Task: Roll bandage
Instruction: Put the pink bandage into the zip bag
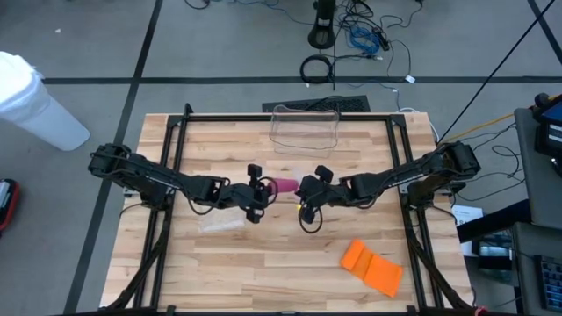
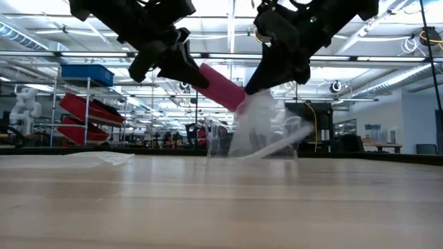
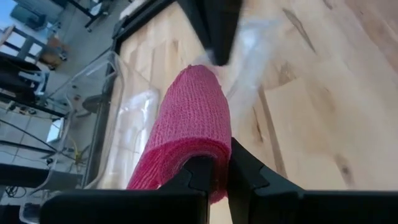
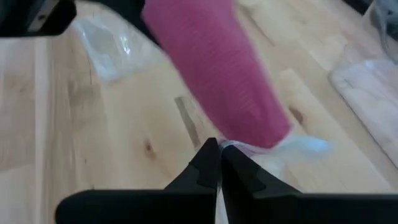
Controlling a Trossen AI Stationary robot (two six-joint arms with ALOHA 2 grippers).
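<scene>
We see the pink bandage roll (image 1: 286, 185) lifted above the table's (image 1: 263, 272) middle — the left gripper (image 3: 216, 177) clamps its end, the right gripper (image 4: 217, 163) pinches its clear wrapper (image 2: 257, 128).

Pink bandage rolls (image 1: 286, 185): 1
Clear wrappers at the roll's end (image 2: 257, 124): 1
Clear plastic containers (image 1: 305, 128): 1
Orange folded items (image 1: 371, 265): 1
Loose clear wrappers (image 1: 221, 223): 1
Grippers: 2, left gripper (image 1: 261, 195), right gripper (image 1: 305, 195)

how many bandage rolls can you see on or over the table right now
2. A pink bandage roll is held above mid-table, pinched by the left gripper. An orange bandage lies on the table's near right part. Others may be hidden.
</scene>
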